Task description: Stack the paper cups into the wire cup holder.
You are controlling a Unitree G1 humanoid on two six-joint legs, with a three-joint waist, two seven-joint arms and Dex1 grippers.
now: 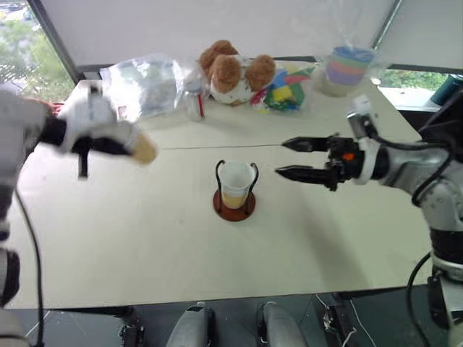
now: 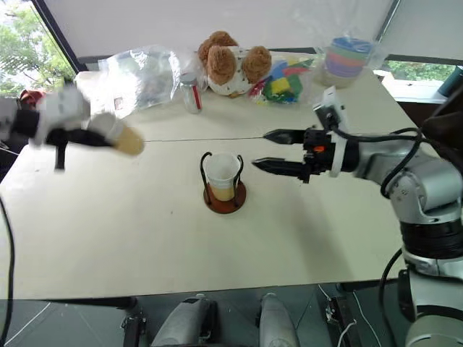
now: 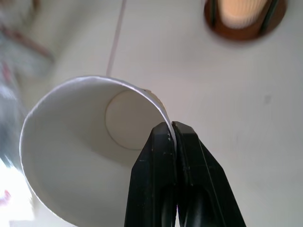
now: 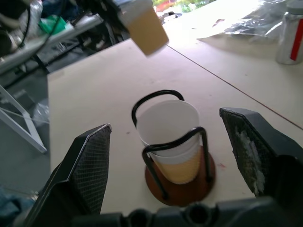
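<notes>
Pale counter (image 1: pixel 145 238) by a window, clutter along its far edge. Wire cup holder (image 1: pixel 234 189) sits mid-counter, dark-red base, black loops, with a paper cup (image 1: pixel 235 182) already seated upright inside. Second paper cup (image 1: pixel 142 148) is off at roughly 10 o'clock from the holder, lifted above the counter and lying sideways, pinched at its rim wall by the left gripper (image 3: pixel 173 137), jaws closed on it. Right gripper (image 1: pixel 291 159) hovers at 3 o'clock of the holder, jaws spread wide, holding nothing. Cups look light, thin, easily crushed; a rim pinch is probably the best hold, gentle pressure. Holder likely light too, may tip if nudged. Teddy bear (image 1: pixel 236 71) and wrapped bowls (image 1: pixel 347 69) at 12 to 1 o'clock, well apart.
</notes>
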